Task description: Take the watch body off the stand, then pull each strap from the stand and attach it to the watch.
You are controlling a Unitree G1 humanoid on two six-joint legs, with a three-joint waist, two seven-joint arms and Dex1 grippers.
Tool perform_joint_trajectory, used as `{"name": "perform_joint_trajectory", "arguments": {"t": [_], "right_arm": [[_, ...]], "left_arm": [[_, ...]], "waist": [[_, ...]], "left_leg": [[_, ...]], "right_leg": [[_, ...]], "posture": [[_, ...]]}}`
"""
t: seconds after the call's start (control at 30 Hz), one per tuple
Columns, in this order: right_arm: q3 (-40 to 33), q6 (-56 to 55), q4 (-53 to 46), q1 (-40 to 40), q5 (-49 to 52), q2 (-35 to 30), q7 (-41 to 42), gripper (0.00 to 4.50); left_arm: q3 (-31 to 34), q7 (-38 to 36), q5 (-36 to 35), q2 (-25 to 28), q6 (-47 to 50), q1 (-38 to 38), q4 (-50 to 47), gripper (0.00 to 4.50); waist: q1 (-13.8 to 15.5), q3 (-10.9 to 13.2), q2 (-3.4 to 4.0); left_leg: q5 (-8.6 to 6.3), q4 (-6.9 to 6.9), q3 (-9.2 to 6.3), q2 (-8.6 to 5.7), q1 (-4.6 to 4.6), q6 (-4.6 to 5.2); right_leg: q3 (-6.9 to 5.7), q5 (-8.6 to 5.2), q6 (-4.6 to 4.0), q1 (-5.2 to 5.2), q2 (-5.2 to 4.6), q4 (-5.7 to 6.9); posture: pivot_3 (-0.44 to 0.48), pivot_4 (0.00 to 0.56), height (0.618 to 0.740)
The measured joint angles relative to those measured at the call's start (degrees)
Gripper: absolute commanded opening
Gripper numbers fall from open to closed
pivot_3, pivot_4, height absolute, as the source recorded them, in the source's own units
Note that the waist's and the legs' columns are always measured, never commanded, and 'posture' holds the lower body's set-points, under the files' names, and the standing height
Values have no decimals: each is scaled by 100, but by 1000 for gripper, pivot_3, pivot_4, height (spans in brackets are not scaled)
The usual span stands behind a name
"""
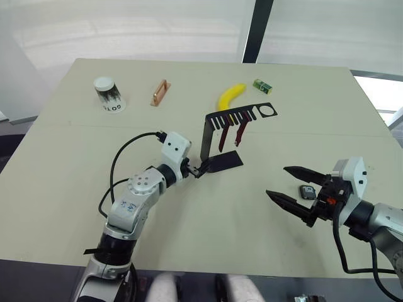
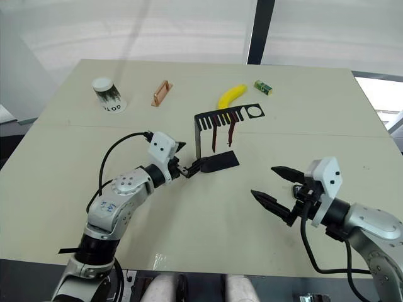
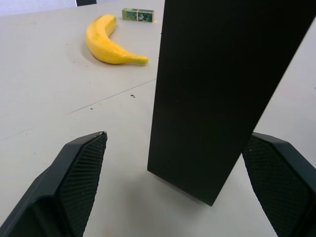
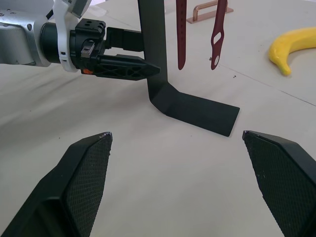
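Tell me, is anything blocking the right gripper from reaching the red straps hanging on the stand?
Nothing visible blocks it. The right gripper is open and faces the straps across bare table. The stand's flat base lies below that path, and the left gripper sits at its upright, off to one side.

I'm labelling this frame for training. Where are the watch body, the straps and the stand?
watch body [image 1: 307,192]: left eye view, on its dark screen.
straps [image 4: 217,30]: right wrist view, on the middle of the right-hand strap.
stand [image 2: 220,162]: right eye view, on its flat base.
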Motion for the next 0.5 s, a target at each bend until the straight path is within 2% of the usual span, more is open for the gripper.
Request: {"name": "perform_joint_trajectory", "arguments": {"t": [0.33,0.5], "right_arm": [[112,-56,132,-107,-171,58,-80,4477],[140,-56,166,-241,-175,69,-130,4477]], "left_arm": [[81,216,377,-156,-277,-296,616,4500],[112,218,443,-229,-370,-396,631,4500]], "waist": [[0,0,0],[0,0,0]], "left_leg": [[0,2,0,0,0,0],[0,1,0,1,0,0]], "right_leg": [[-1,0,0,0,-1,1],[-1,0,0,0,-1,1]], "posture": [[0,150,740],[0,150,740]]}}
